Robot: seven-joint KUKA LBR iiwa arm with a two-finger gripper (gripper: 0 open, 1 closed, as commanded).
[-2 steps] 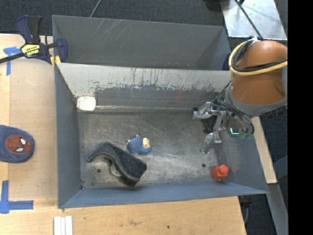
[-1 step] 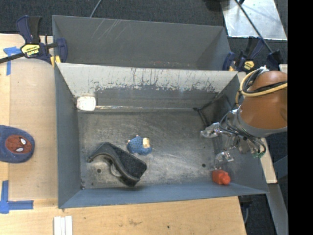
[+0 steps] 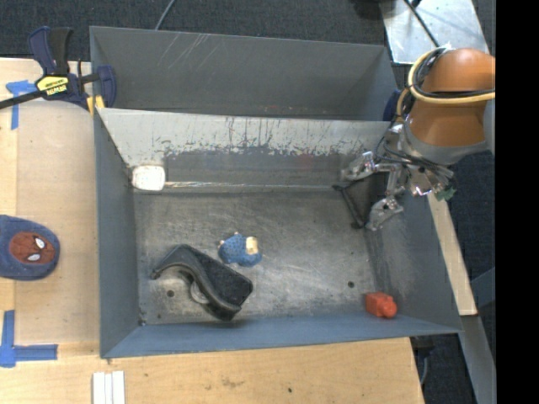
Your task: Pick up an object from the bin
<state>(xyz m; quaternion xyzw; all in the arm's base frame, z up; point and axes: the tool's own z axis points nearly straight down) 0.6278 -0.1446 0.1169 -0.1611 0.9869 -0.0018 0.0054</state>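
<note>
Red lump [image 3: 381, 305] sits lower right in the bin [image 3: 253, 74], nearest the gripper [image 3: 367, 195], spread and empty at right; centre over it, clear of the corner walls, before closing.

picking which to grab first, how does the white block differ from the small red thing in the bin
The white block is pale and rounded-rectangular; the red thing is bright red and lumpy. The white block lies at the back left, against the sloped back wall; the red thing lies in the front right corner. Both are small and lie alone on the bin floor.
</note>
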